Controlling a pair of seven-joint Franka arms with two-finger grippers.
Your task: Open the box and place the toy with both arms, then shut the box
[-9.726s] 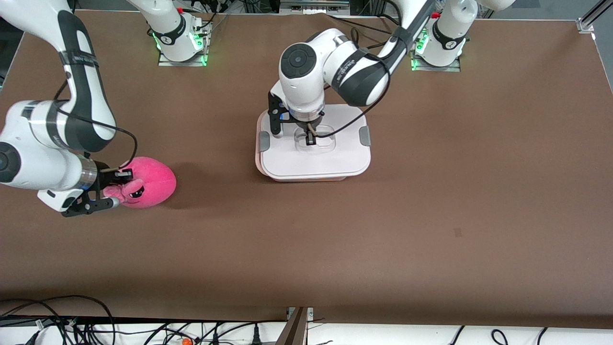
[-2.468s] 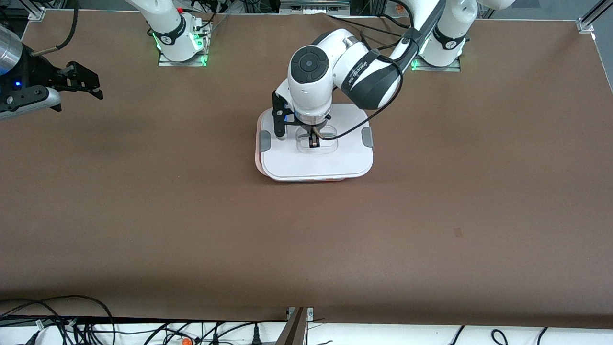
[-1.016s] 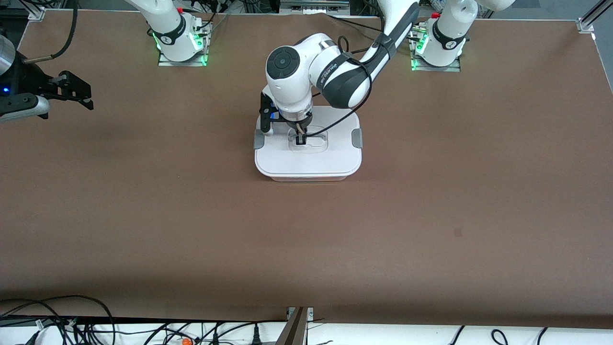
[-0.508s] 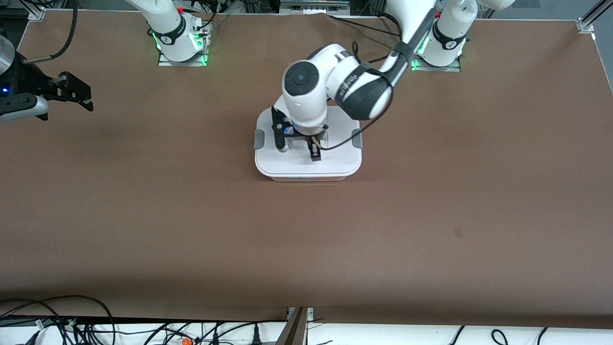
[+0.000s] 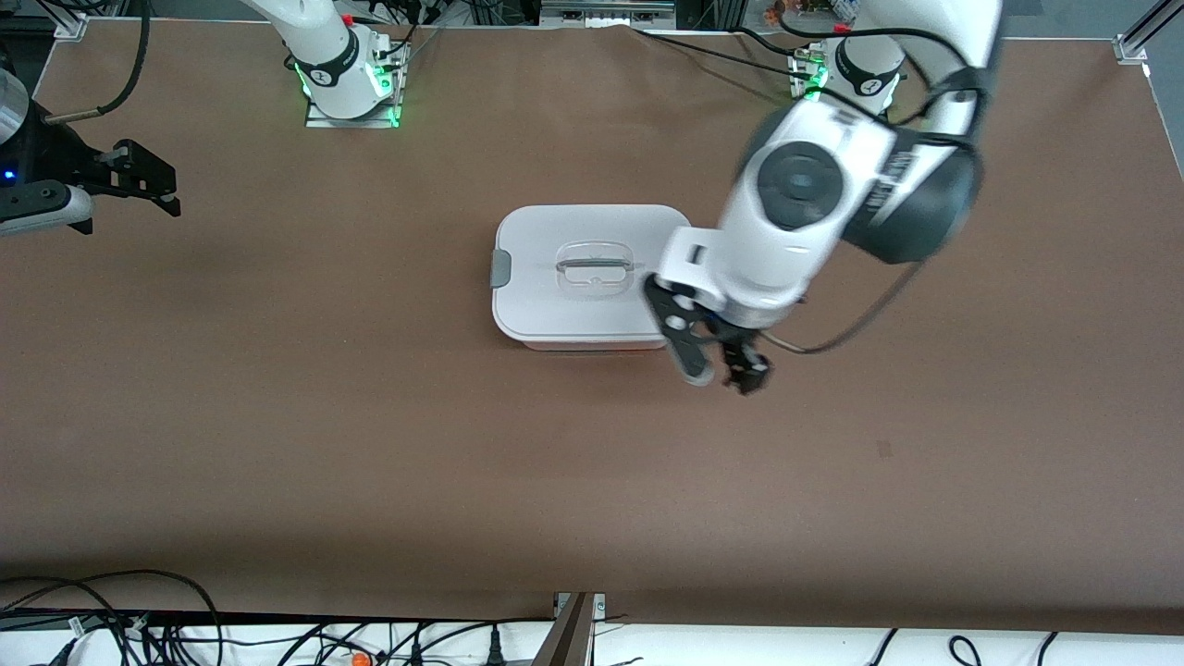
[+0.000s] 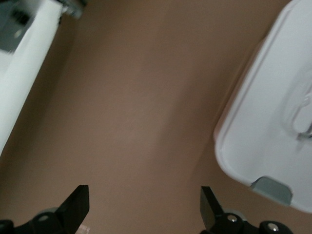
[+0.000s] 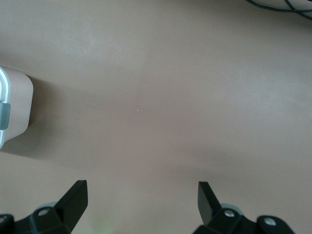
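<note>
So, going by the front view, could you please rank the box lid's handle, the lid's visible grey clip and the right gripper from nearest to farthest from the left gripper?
1. Handle, at the lid's middle.
2. Grey clip, at the lid's end toward the right arm.
3. Right gripper, up at the right arm's end of the table.

The left gripper hangs open beside the box.

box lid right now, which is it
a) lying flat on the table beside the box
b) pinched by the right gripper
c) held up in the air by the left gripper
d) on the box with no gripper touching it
d: the lid sits flat on the box, while the open left gripper hangs over bare table beside it and the right gripper waits at the right arm's end.
</note>
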